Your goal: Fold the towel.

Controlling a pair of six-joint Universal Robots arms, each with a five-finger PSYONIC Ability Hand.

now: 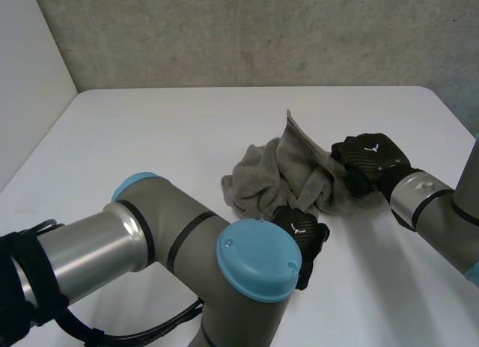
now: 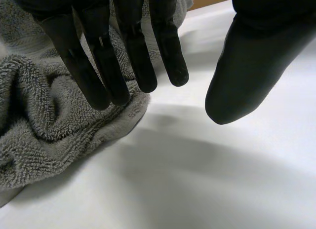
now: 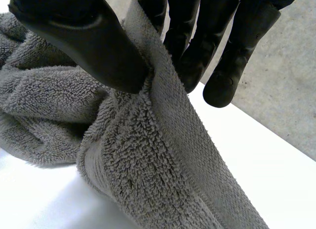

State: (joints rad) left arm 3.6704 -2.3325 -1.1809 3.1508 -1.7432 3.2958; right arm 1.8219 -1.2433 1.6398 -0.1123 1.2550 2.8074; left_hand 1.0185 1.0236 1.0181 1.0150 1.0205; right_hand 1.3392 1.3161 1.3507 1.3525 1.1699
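Head view: grey towel (image 1: 277, 182) crumpled, one edge upright.

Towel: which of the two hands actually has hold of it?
The right hand, pinching a raised fold of the towel; the left hand is open at its edge.

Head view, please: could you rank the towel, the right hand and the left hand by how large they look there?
1. Towel, clearly largest.
2. Right hand.
3. Left hand, though the left arm's blue cap hides part of it, so these two hands are too close to rank firmly.
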